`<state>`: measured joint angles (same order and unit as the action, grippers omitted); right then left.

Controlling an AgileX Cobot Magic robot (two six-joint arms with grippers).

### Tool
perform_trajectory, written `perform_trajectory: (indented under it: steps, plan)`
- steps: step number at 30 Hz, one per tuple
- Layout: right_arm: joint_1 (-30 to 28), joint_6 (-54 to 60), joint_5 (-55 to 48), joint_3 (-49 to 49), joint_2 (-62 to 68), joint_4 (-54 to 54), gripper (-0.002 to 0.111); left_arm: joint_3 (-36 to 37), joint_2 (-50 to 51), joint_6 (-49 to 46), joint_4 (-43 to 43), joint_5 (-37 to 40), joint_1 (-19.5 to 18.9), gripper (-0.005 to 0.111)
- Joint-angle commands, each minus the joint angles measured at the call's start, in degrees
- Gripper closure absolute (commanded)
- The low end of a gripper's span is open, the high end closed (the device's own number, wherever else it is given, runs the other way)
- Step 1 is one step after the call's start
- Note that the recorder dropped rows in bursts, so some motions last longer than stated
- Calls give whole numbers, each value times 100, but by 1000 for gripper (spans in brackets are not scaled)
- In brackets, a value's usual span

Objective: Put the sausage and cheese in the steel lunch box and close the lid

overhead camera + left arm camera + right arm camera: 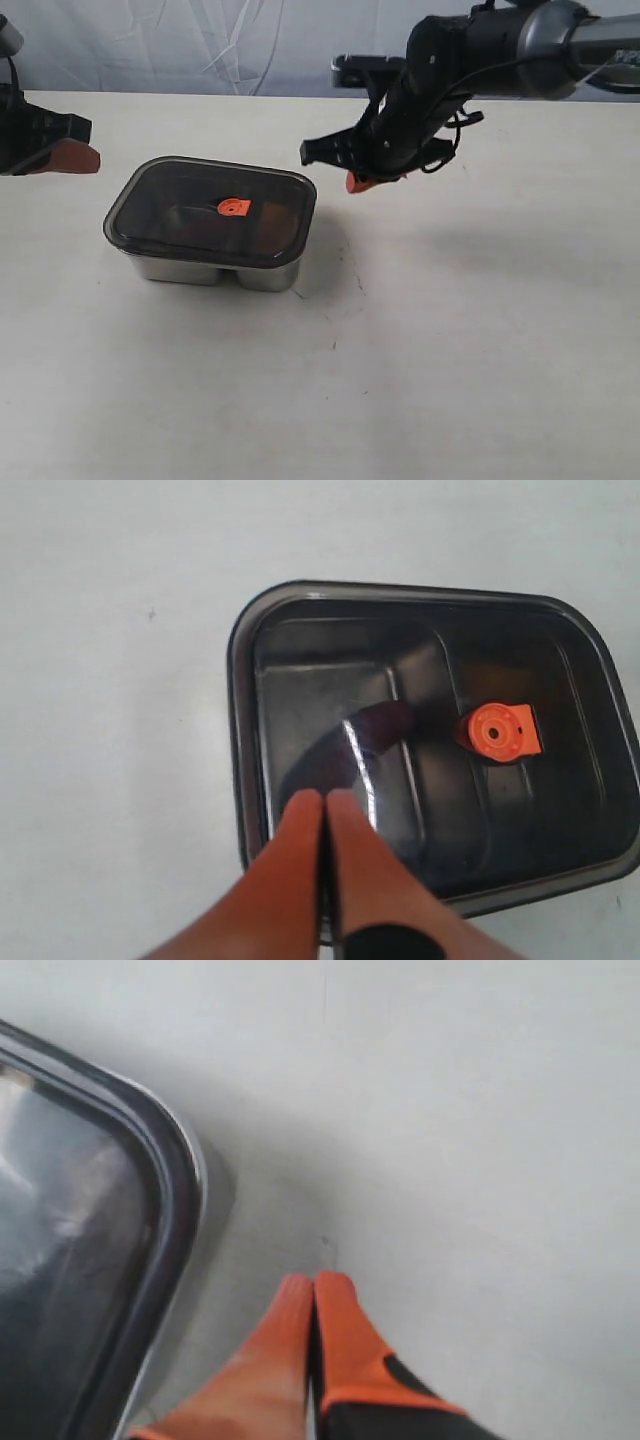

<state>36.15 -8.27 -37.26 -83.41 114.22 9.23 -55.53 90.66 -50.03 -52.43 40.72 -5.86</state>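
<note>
The steel lunch box (215,270) stands left of centre on the table with the dark translucent lid (170,205) seated on it; an orange valve tab (232,208) marks the lid's middle. The sausage shows dark red through the dark lid. My left gripper (88,158) hovers shut at the far left, its orange fingertips (303,808) pressed together over the lid (330,700) edge. Up in the air to the right of the box my right gripper (355,183) is shut too, its fingertips (337,1295) touching above bare table beside the lid's corner (170,1170).
The white table (450,330) stretches wide to the right and front of the box. A pale wrinkled backdrop (200,45) runs along the far edge. The right arm (520,40) reaches in from the upper right.
</note>
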Motion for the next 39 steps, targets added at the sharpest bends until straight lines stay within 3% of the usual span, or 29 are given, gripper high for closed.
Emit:
perform_trajectory:
  steps: [1,7,15,28,39]
  plan:
    - [-13,-199,153,-37,-571,11,109,-272,542,19,-104,515,25,107]
    - [0,75,42,-37,-583,610,109,-632,900,19,-164,579,25,107]
    - [27,536,59,-37,-465,1271,109,-827,900,1162,1019,317,14,107]
    - [359,704,389,-37,-64,1585,109,-827,900,1139,893,426,89,107]
    - [400,781,227,-368,-66,1637,109,-827,1261,1060,879,183,483,107]
